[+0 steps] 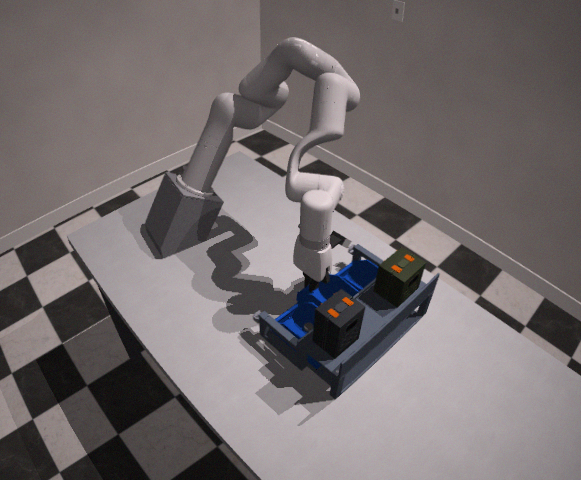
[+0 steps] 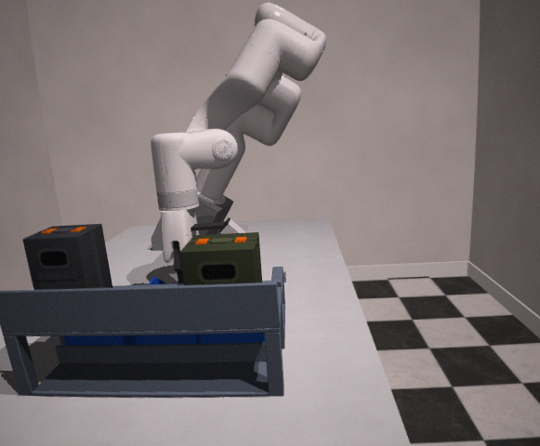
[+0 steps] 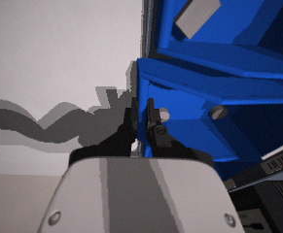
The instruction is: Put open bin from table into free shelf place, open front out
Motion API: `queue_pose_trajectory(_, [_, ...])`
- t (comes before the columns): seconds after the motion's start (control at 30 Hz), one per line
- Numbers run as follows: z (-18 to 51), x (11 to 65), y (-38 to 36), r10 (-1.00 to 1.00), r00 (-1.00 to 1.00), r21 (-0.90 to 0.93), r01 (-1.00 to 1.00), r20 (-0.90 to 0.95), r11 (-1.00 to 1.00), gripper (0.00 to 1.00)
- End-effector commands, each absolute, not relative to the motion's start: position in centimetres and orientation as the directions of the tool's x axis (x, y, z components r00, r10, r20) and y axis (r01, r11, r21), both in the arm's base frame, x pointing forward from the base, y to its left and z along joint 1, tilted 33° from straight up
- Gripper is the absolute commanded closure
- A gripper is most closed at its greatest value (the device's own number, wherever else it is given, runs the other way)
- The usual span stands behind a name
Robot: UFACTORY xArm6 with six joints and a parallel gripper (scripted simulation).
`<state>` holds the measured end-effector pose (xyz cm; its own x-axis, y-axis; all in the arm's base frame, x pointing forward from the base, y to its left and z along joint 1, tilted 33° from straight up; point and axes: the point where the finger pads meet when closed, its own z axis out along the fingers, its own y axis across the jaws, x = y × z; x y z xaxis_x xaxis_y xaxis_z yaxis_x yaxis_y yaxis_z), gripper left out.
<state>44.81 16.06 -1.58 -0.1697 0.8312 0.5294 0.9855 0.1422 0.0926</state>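
Note:
My gripper [image 3: 142, 106] is shut on the front wall of the blue open bin [image 3: 204, 116], one finger outside and one inside. Small round parts [image 3: 218, 113] lie in the bin. In the top view the gripper [image 1: 315, 281] points down at the front of the grey-blue shelf [image 1: 352, 320], and the held bin [image 1: 331, 291] sits in the middle of the row, between two other blue bins [image 1: 294, 316] [image 1: 361, 272]. I cannot tell whether it rests on the shelf floor. In the exterior view the gripper [image 2: 176, 254] is partly hidden behind the shelf's back board [image 2: 135, 307].
A black box [image 1: 338, 322] and a green box [image 1: 400, 276], both with orange tabs, stand on the shelf's upper board over the bins' rear ends. The neighbouring bin holds a grey block [image 3: 196, 16]. The arm's base [image 1: 179, 217] stands at the table's far left.

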Motion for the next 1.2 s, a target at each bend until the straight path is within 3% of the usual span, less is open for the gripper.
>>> queue_pose_trajectory(0.0, [-1.5, 45.0, 16.0, 0.831, -0.170, 0.095, 0.985, 0.529, 0.141, 1.00])
queue_pose_trajectory(1.17, [-1.3, 47.0, 16.3, 0.831, -0.170, 0.095, 0.985, 0.529, 0.141, 1.00])
